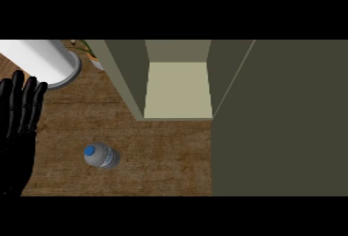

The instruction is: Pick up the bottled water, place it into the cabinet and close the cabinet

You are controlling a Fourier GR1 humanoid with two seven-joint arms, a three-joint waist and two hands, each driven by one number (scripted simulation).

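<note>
1. Head view, surroundings. Wooden counter (156, 152), brown, grained, matte.
2. Cabinet (125, 78) at upper centre, olive-grey, flat-sided, standing open. Pale cream floor (176, 90) visible inside, rectangular.
3. Cabinet door (285, 120), a wide dark olive panel filling the right side of the view, swung out from the right edge of the opening.
4. White cylinder (41, 57) at upper left, smooth, lying slantwise in the view, ending in a round grey base (68, 76).
5. Small orange-and-green item (88, 50) at the top edge, between cylinder and cabinet wall; too little showing to name.
6. Bottled water (102, 156) upright on the counter at lower left of centre, seen from above. Clear ribbed body, round blue cap (89, 150). Apart from the cabinet, in front of and left of the opening, with bare wood between.
7. Left hand (17, 133) along the left edge, black and glossy, fingers straight, spread and pointing up the view. Holding nothing. Well apart from the bottle; fingertips near the grey base, contact not discernible.
</note>
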